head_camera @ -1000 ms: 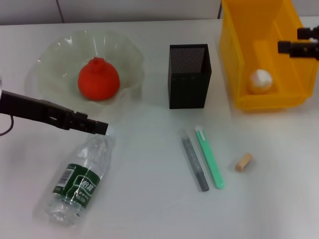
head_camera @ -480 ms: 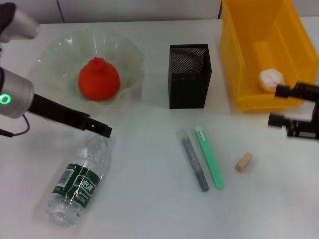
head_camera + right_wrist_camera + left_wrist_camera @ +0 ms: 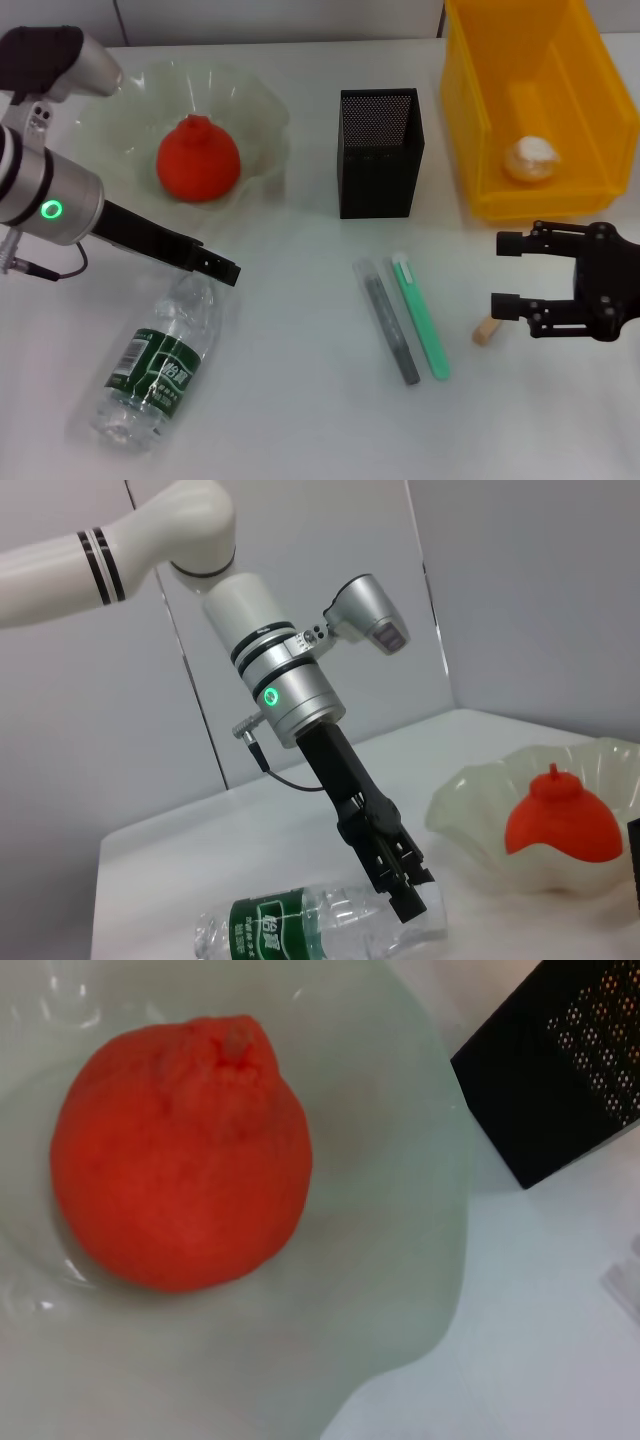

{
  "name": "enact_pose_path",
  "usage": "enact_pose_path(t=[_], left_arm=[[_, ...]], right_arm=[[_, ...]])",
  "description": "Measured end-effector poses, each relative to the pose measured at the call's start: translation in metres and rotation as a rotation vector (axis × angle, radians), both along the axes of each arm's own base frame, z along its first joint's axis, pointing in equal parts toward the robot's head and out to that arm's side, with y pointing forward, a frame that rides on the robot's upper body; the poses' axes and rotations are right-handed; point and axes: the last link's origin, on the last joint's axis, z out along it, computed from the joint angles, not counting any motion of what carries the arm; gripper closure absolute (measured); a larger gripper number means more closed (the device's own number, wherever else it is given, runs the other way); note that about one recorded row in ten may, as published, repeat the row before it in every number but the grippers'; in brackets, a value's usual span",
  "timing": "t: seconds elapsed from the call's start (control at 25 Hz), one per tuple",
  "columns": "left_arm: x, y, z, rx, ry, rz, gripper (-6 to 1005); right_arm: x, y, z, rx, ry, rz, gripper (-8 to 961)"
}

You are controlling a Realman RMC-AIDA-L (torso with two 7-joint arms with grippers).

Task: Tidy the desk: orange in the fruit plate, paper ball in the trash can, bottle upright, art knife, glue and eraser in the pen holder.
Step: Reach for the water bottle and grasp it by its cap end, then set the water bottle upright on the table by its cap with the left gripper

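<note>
The eraser (image 3: 487, 330) lies on the white tabletop (image 3: 300, 400) at the lower right of the head view, just beside the lower finger of the right gripper (image 3: 508, 273), whose two black fingers stand well apart and hold nothing. Left of it, near the lower middle of the frame, the art knife (image 3: 421, 317) and the glue (image 3: 389, 322) lie side by side, almost touching, both slanting down to the right. Above them, at centre top, the pen holder (image 3: 378, 153) stands upright. The trash can (image 3: 470, 130) fills the upper right corner, and the paper ball (image 3: 530, 160) rests inside it.

In the upper left, the orange (image 3: 197, 158) sits in the fruit plate (image 3: 262, 110); the left wrist view shows the fruit close up, resting on the pale green bowl with a corner of the black mesh box beyond.

At the lower left the bottle (image 3: 155, 366) lies on its side, its neck end toward the middle of the frame. The left gripper (image 3: 222, 268) hangs over that end, very near the plastic; I cannot tell whether it touches it. In the right wrist view its fingers (image 3: 405, 890) are just above the bottle, but they are seen almost edge-on, and how far apart they are is unclear
</note>
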Motion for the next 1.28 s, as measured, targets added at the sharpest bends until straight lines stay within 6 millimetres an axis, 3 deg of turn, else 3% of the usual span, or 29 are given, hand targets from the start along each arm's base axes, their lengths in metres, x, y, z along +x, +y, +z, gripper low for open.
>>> enact_pose_path(t=[0.4, 0.84, 1.08, 1.28], left_arm=[[-0.002, -0.001, -0.010, -0.008, 0.035, -0.037, 202], [0.002, -0.009, -0.010, -0.057, -0.037, -0.133, 544], [0.013, -0.021, 0.018, -0.054, -0.299, -0.239, 547], [0.005, -0.035, 0.046, 0.018, -0.458, -0.390, 549]], right_arm=[[0.000, 0.004, -0.003, 0.006, -0.008, -0.012, 181], [0.000, 0.004, -0.003, 0.002, -0.004, -0.021, 181], [0.001, 0.002, -0.002, -0.006, 0.011, -0.040, 182], [-0.003, 0.002, -0.005, -0.023, 0.033, -0.061, 182]])
